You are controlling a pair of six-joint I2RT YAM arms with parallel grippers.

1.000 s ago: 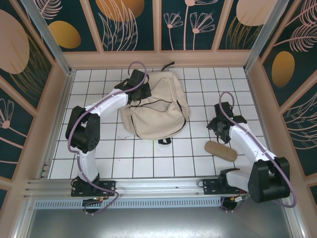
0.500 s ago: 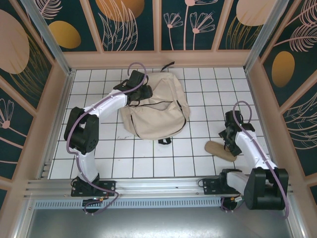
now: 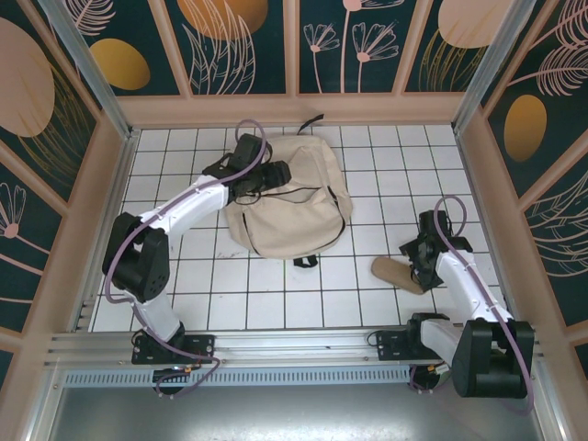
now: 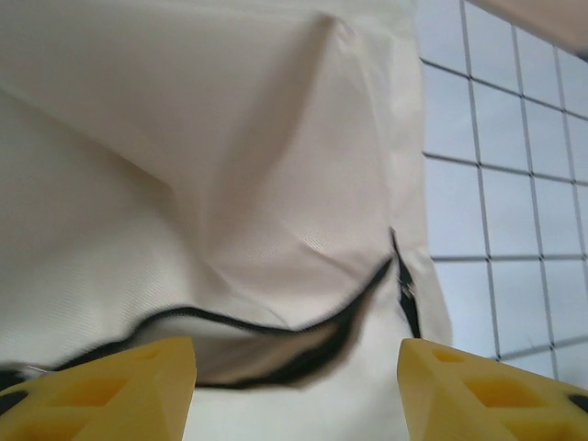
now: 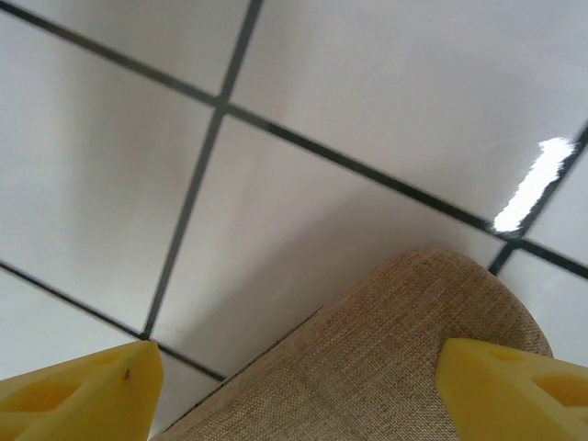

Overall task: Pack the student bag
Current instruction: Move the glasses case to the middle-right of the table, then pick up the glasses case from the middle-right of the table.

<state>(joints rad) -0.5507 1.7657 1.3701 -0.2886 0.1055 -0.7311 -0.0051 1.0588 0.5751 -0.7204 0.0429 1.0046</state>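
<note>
— Where is the bag (image 3: 294,207)?
— It lies flat on the white tiled table (image 3: 276,294), toward the far side and a little left of the middle. It is cream cloth with black straps, one poking out at its far edge and one at its near edge.
— Is it open?
— Partly. In the left wrist view its zipper (image 4: 276,328) gapes in a curved slit, with dark lining along the edge. I cannot tell what is inside.
— And the left gripper (image 3: 276,175)?
— It is over the bag's far left part, right above that slit. Its yellow fingers (image 4: 110,386) are spread wide above the cloth.
— The right gripper (image 3: 415,266)?
— It is low, near the right side of the table, well apart from the bag. Its fingers (image 5: 514,386) are spread too, astride one rounded end of a tan pouch (image 5: 395,349) lying on the tiles. I cannot tell whether they touch it.
— Any print on the pouch?
— The part that shows is plain coarse weave.
</note>
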